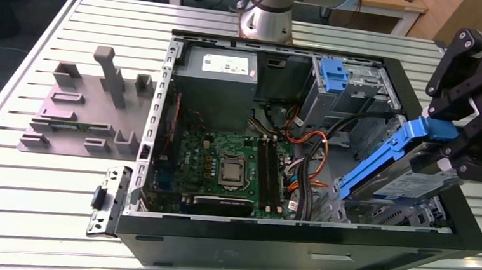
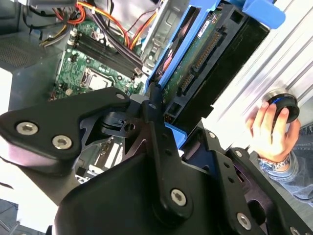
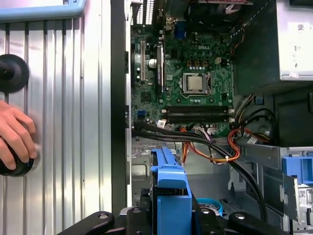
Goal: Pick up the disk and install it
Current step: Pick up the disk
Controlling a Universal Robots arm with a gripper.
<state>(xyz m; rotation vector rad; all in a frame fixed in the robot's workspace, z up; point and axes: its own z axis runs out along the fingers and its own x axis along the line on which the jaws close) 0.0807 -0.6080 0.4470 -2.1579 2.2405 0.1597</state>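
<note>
My claw (image 1: 454, 145) is clamped on the disk (image 1: 391, 168), gripping it by the blue caddy's handle end. In the second wrist view the claw (image 2: 161, 122) pinches that blue frame, w/ the disk (image 2: 195, 58) reaching away from me, green circuit side and connector row showing. In the first wrist view the blue caddy (image 3: 168, 191) sits between my fingers (image 3: 139, 215).

Disk is tilted, high end in my grip, low end dipping into the case (image 1: 301, 241) at the exterior view's right, near the drive bay (image 1: 388, 212) at the front corner. Not seated flat; it hangs at a slant above the bay.

Further out: mobo (image 1: 221, 165) lies in the middle of the case, CPU in its socket (image 1: 231, 171), RAM slots beside it. Orange and black cables (image 1: 308, 146) run between mobo and bay. PSU (image 1: 219, 76), grey w/ white label, sits in the far corner. A 2nd blue caddy (image 1: 334, 74) sits in the far bay at the exterior view's right.

Outside the case, on the slatted table (image 1: 17, 176), a grey fixture (image 1: 90, 105) stands at the exterior view's left, well apart from me. A small bracket (image 1: 109, 199) lies just beside the case's near corner.

A person's hand (image 2: 269, 132) rests on a black knob (image 2: 283, 105) on the table, outside the case wall.
</note>
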